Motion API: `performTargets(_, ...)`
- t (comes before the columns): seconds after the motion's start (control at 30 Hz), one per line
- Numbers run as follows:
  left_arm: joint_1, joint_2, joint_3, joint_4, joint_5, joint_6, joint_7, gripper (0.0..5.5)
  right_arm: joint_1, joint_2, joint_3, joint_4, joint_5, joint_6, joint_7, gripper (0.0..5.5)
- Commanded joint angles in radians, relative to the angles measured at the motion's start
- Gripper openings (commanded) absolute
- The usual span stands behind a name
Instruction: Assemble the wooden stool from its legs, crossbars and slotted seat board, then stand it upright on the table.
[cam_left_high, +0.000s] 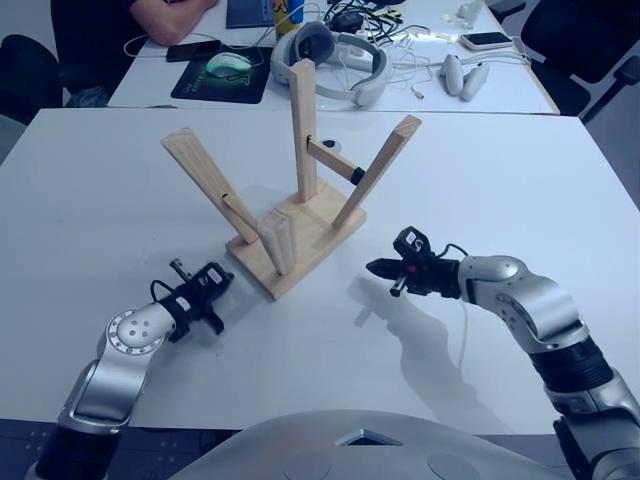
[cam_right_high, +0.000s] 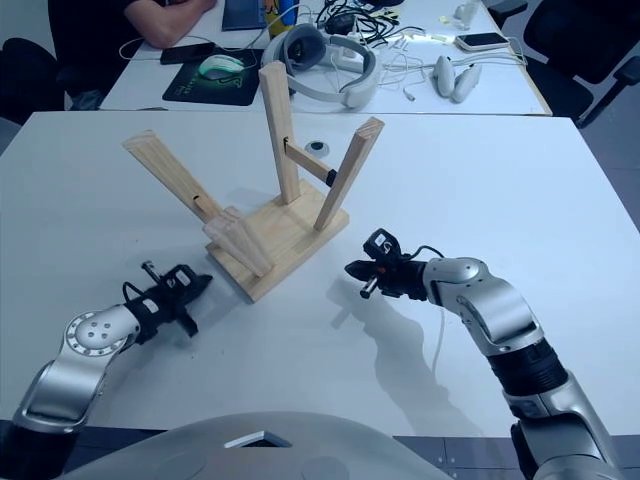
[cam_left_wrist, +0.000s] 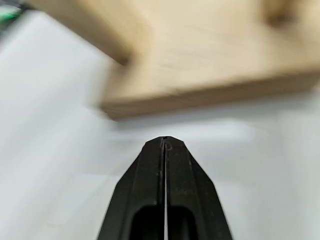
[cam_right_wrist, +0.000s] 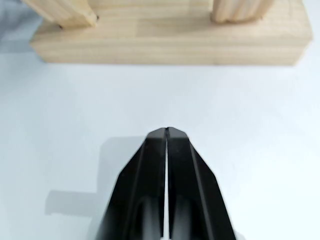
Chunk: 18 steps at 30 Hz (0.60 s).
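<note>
So I'm looking down at the stool and it's sitting upside down, roughly mid-bench. The seat board is lying flat on the white top with the legs pointing up. It's all pale, unfinished wood with visible grain, and the board is a thick rectangular slab turned corner-on to me.

The back leg is standing almost straight up at the board's 12 o'clock corner. The left leg is leaning way out toward 10 o'clock and the right leg is leaning toward 2 o'clock. The near leg is tipping toward me at about 7 o'clock, so it's looking short.

One crossbar is running from the back leg down to the right leg, with a dark stub showing at the right end. Another short one is sitting low by the left leg.

My left claw is hovering low over the bench at about 8 o'clock from the board, close to its near corner but not touching, fingers pressed together and gripping nothing. The right claw is sitting at about 4 o'clock, near the board's right edge with bare bench between, also pinched closed and empty.

A white headset is lying on the second desk behind.
</note>
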Motion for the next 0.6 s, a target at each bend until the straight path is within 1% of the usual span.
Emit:
performTargets(0.03, -0.064, 0.064, -0.02, 0.011, -0.04, 0.005, -0.102, 0.02, 0.034, 0.082, -0.04, 0.049, -0.046, -0.073, -0.079, 0.0)
performTargets(0.13, -0.132, 0.062, -0.039, 0.066, -0.021, -0.016, -0.105, 0.02, 0.023, 0.106, -0.02, 0.138, -0.163, -0.188, -0.145, 0.0)
performTargets(0.2, -0.164, 0.061, -0.064, 0.104, 0.006, -0.045, -0.1, 0.02, 0.004, 0.121, -0.027, 0.205, -0.22, -0.248, -0.179, 0.0)
performTargets(0.33, -0.217, -0.023, -0.076, 0.151, 0.024, -0.083, -0.019, 0.02, -0.107, 0.227, -0.113, 0.385, -0.223, -0.452, -0.213, 0.0)
performTargets(0.4, -0.211, -0.044, -0.092, 0.169, 0.035, -0.097, 0.003, 0.02, -0.162, 0.291, -0.159, 0.466, -0.182, -0.554, -0.185, 0.0)
performTargets(0.5, -0.193, -0.064, -0.116, 0.186, 0.051, -0.117, 0.025, 0.02, -0.235, 0.36, -0.198, 0.596, -0.153, -0.669, -0.129, 0.0)
performTargets(0.6, -0.206, -0.072, -0.141, 0.196, 0.06, -0.123, 0.023, 0.02, -0.264, 0.379, -0.206, 0.683, -0.163, -0.722, -0.091, 0.0)
